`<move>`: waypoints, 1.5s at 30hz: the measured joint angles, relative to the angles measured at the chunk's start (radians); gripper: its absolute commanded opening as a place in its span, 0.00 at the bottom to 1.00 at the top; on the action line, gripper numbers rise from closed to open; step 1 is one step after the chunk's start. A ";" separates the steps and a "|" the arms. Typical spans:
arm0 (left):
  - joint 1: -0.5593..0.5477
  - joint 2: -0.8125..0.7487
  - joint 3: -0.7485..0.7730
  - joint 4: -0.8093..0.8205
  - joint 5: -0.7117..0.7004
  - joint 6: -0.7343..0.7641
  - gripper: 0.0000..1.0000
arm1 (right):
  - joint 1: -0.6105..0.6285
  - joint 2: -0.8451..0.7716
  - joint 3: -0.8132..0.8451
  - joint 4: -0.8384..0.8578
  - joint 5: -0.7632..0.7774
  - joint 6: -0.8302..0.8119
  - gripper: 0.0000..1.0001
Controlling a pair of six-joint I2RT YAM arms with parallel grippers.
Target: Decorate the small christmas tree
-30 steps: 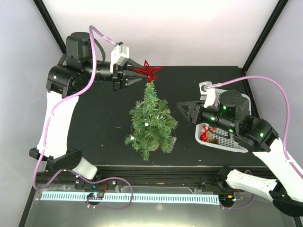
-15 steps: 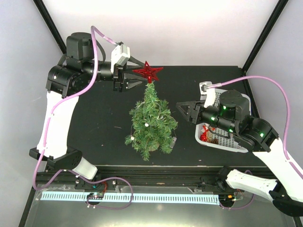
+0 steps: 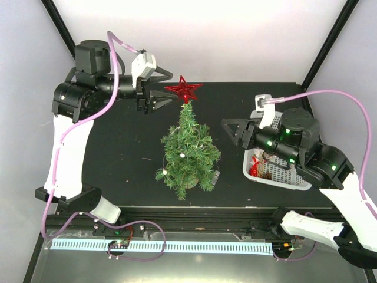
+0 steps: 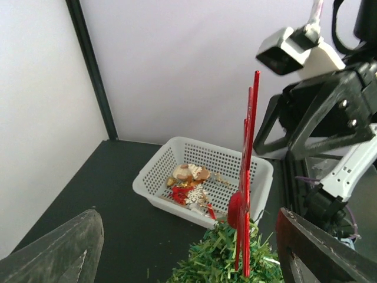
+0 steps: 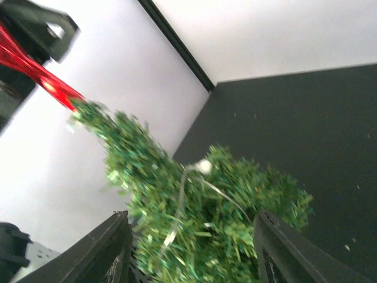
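The small christmas tree [image 3: 188, 150] stands upright in the middle of the black table [image 3: 118, 159]. A red star [image 3: 184, 89] sits on its tip. My left gripper [image 3: 165, 89] is open just left of the star, its fingers apart from it. In the left wrist view the star [image 4: 247, 171] shows edge-on above the tree top [image 4: 227, 259], between my wide-open left gripper [image 4: 185, 236]. My right gripper [image 3: 231, 133] is open to the right of the tree, clear of the branches. In the right wrist view the tree [image 5: 194, 206] fills the gap of my right gripper [image 5: 191, 242].
A white basket [image 3: 288, 178] with red, gold and white ornaments sits at the right, under my right arm. In the left wrist view the basket [image 4: 154, 177] lies beyond the tree. A thin wire with a white bead [image 5: 203, 166] runs through the branches. Black frame posts stand at the back corners.
My left gripper has opened, let go of the star and drawn back to the left; the star stays on the tree tip. My right gripper has opened wider and shifted slightly right.
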 measured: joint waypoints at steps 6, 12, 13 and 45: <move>0.053 -0.045 -0.015 0.010 0.001 -0.031 0.67 | 0.000 0.087 0.207 0.009 0.018 0.000 0.59; 0.101 -0.083 -0.026 0.048 0.013 -0.084 0.45 | 0.000 0.209 0.404 0.022 0.019 0.000 0.59; 0.108 -0.083 -0.026 0.059 0.019 -0.096 0.43 | 0.000 0.232 0.438 0.020 0.020 0.000 0.59; 0.128 -0.035 -0.026 0.196 0.095 -0.247 0.41 | 0.000 0.450 0.623 -0.020 -0.002 0.030 0.60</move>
